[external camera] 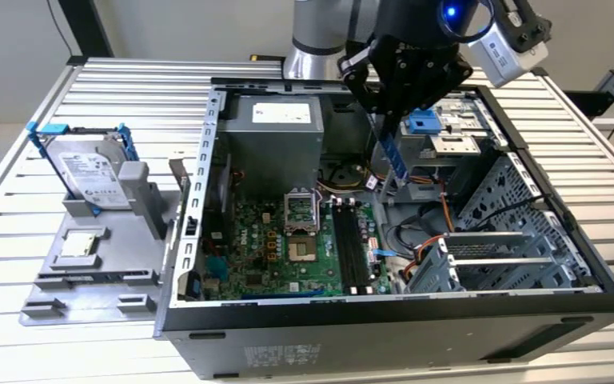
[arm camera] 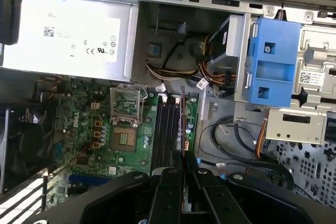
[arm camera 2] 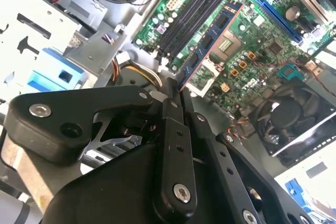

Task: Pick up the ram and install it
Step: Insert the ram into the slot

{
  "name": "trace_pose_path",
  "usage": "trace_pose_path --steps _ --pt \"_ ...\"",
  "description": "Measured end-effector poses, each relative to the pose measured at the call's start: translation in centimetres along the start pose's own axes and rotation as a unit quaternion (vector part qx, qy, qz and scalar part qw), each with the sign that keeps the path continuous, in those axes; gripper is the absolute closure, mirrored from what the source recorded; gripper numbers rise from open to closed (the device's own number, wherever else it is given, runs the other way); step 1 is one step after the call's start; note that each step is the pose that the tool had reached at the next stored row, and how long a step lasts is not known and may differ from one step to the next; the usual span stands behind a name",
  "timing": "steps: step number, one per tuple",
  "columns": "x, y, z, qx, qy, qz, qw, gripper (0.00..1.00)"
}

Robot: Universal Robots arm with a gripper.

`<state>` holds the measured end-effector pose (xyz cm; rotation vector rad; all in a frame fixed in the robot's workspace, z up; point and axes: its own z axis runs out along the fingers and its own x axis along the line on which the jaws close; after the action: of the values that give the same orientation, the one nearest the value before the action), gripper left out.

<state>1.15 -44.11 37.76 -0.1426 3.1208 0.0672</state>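
Dark ram (external camera: 396, 156) clenched in the tool (external camera: 386, 117), long axis near-upright, one end toward the memory slots (external camera: 352, 240)

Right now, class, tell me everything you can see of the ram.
The ram is a long, thin, flat stick, blue-faced with dark chips in a row and a reddish edge. The jaws of the gripper clamp it near the middle; the rest hangs free above the motherboard, touching nothing else, not yet seated.

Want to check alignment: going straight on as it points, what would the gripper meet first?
The gripper is shut on the ram, whose lower edge leads; it would probably reach the black memory slots first, though depth is unclear.
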Motion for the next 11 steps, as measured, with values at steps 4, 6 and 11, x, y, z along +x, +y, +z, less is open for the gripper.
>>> trace_pose_path --steps 4,6,11 --pt "-0.11 -0.06 0.29 0.0007 0.0001 0.0 1.0 1.0" --pt "-0.11 -0.06 0.3 0.0014 0.0001 0.0 1.0 1.0" --pt "-0.11 -0.06 0.3 0.0034 0.0003 0.0 0.99999 1.0"
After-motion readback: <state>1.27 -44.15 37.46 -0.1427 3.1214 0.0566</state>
